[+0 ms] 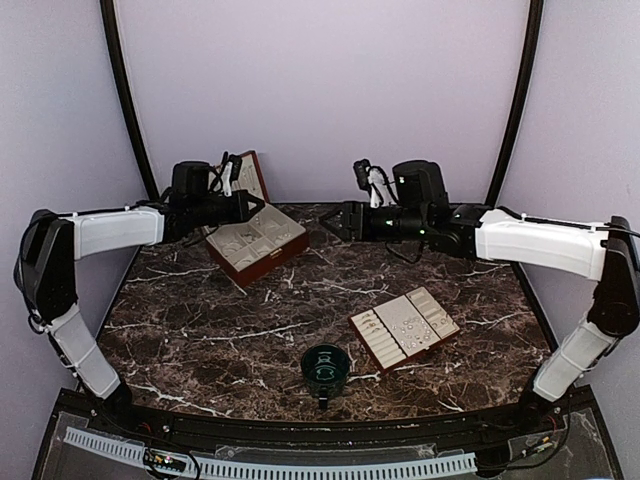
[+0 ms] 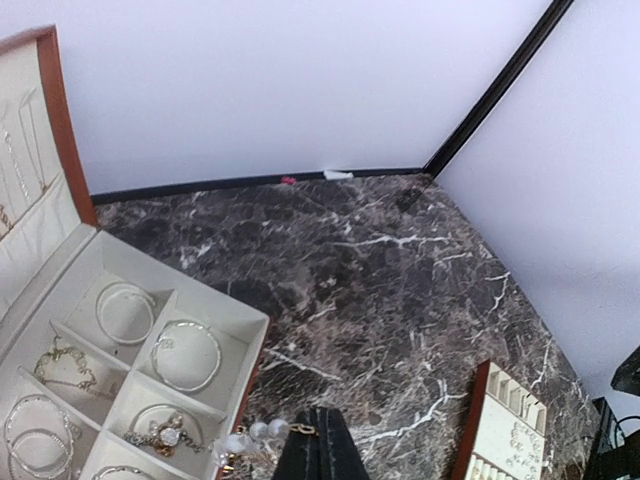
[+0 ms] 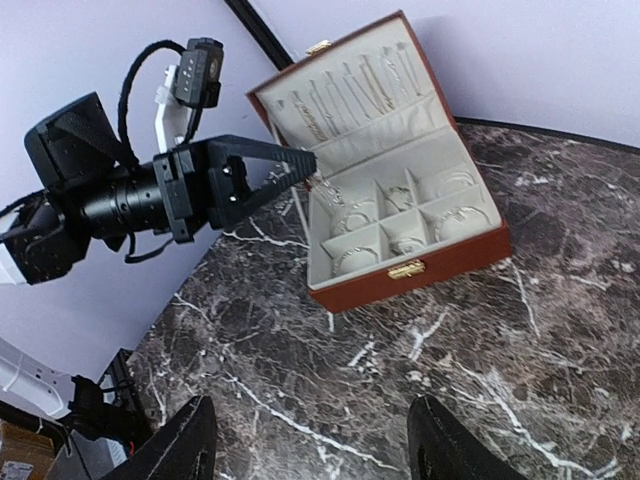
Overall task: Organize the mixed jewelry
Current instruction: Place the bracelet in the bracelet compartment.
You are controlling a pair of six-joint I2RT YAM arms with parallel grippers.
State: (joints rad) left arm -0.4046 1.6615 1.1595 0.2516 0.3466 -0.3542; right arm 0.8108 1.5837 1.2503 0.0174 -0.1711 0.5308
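My left gripper is shut on a small gold link of a pearl chain that dangles over the front right corner of the open red-brown jewelry box. In the top view this gripper hovers above the box. The box's cream compartments hold silvery bangles. My right gripper is open and empty above bare marble, facing the box and the left gripper. Tiny silvery jewelry pieces lie on a flat cream-padded tray, whose corner shows in the left wrist view.
A dark green cup stands near the front middle of the marble table. The box lid stands upright with thin chains hung on it. Lilac walls enclose the back and sides.
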